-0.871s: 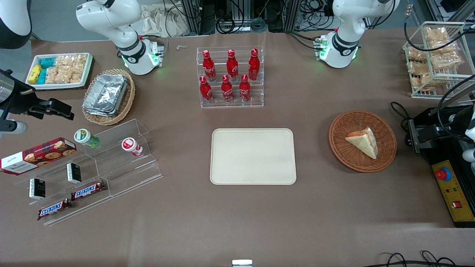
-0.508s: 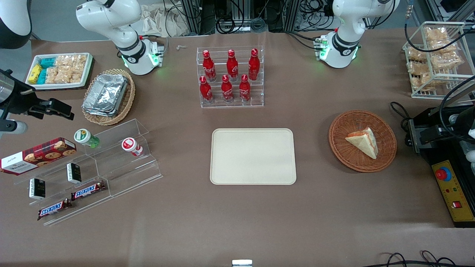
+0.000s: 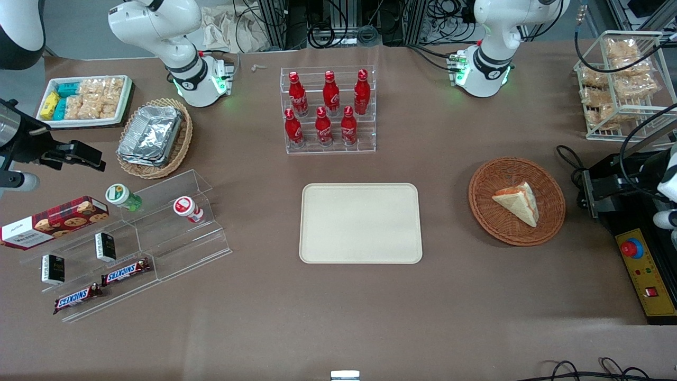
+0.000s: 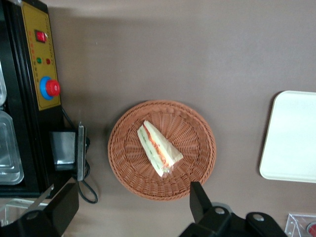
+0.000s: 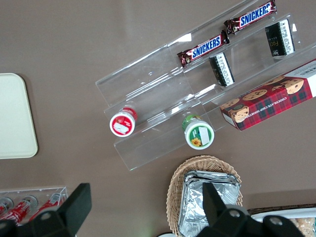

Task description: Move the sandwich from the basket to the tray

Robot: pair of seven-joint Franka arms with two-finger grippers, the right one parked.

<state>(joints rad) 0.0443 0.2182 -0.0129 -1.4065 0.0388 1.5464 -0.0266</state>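
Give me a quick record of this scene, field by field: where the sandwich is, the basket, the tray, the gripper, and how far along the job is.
sandwich: a wedge lying in the basket, untouched
basket: round reddish-brown wicker, toward the working arm's end of the table
tray: cream rectangle, nothing on it, beside the basket
gripper: open, raised above the table beside the basket, holding nothing
bottle rack: clear stand of red bottles, farther from the front camera than the tray
progress: pickup not yet made
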